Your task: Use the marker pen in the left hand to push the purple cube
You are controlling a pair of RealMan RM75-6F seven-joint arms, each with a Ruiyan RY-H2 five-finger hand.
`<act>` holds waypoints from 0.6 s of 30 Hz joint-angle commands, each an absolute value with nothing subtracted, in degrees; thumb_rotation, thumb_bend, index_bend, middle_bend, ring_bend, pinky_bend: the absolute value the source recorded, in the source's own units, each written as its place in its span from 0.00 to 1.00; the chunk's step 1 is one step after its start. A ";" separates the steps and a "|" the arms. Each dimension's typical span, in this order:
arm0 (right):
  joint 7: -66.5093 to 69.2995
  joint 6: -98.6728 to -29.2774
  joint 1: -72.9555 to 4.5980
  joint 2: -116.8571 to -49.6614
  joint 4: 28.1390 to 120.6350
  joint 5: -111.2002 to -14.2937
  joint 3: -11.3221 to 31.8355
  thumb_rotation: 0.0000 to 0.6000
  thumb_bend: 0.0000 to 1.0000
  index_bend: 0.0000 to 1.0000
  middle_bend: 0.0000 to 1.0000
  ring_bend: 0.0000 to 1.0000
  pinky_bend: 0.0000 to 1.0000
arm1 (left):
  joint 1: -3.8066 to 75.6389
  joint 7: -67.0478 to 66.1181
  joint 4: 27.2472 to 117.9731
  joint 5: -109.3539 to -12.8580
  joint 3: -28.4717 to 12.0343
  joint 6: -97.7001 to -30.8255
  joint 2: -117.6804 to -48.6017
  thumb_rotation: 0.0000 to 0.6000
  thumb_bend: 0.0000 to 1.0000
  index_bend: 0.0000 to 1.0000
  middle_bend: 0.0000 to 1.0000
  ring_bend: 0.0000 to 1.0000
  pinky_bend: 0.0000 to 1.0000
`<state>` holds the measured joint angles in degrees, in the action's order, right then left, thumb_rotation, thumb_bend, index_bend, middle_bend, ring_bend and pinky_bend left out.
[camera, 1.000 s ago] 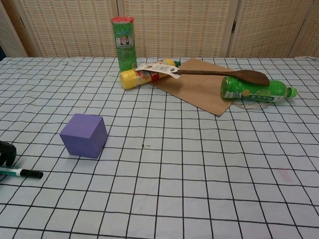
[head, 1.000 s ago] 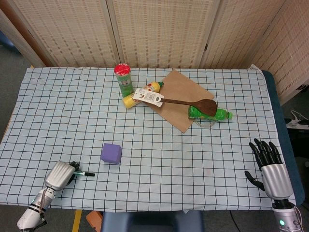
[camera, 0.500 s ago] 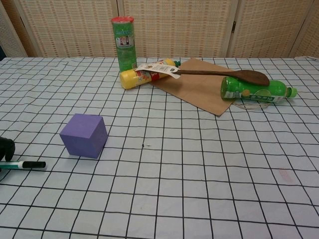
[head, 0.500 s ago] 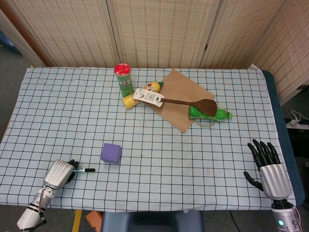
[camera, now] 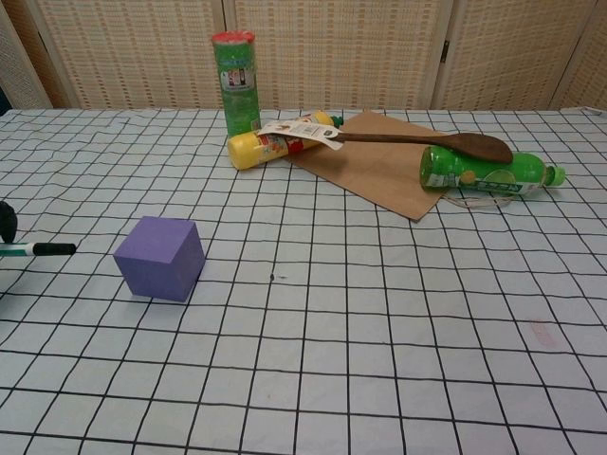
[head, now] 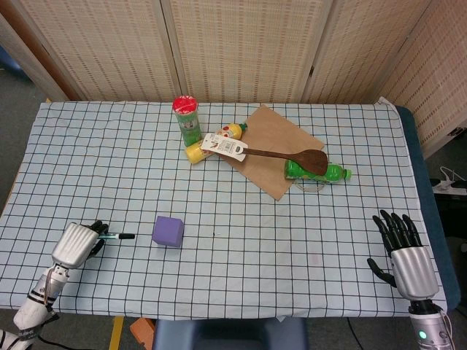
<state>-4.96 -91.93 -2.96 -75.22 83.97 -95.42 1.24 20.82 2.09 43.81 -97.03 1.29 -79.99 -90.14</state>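
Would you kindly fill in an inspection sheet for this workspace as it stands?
Surface: table under white black-gridded cloth, flat.
Job's things: purple foam cube near the front left; green-barrelled black-capped marker pen level, tip pointing at the cube, short of it.
Clutter: green red-lidded canister upright; yellow squeeze bottle, green plastic bottle lying; wooden spoon across brown card sheet.
Hands: left hand holds the marker; right hand empty, fingers apart.
Cables: white cable off the right edge.
Surroundings: woven screen panels behind.
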 commanded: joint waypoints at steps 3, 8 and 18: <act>-5.06 -91.63 -3.09 -75.25 84.04 -95.26 1.25 1.00 0.13 0.00 0.00 0.00 0.00 | 24.10 4.22 39.52 -98.34 2.42 -76.85 -92.31 1.00 0.60 0.83 0.84 0.83 1.00; -4.96 -91.39 -3.22 -75.21 83.95 -94.92 1.43 1.00 0.13 0.00 0.00 0.00 0.00 | 25.69 4.32 39.11 -98.51 2.61 -76.03 -92.75 1.00 0.61 0.83 0.84 0.83 1.00; -4.41 -90.38 -3.74 -74.92 83.87 -94.51 1.50 1.00 0.13 0.00 0.00 0.00 0.00 | 28.79 0.05 44.61 -97.87 2.06 -73.56 -91.95 1.00 0.61 0.83 0.84 0.83 1.00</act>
<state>-4.44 -90.42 -3.72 -74.95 83.86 -94.51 1.52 28.24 1.23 43.27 -98.16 2.26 -74.17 -92.29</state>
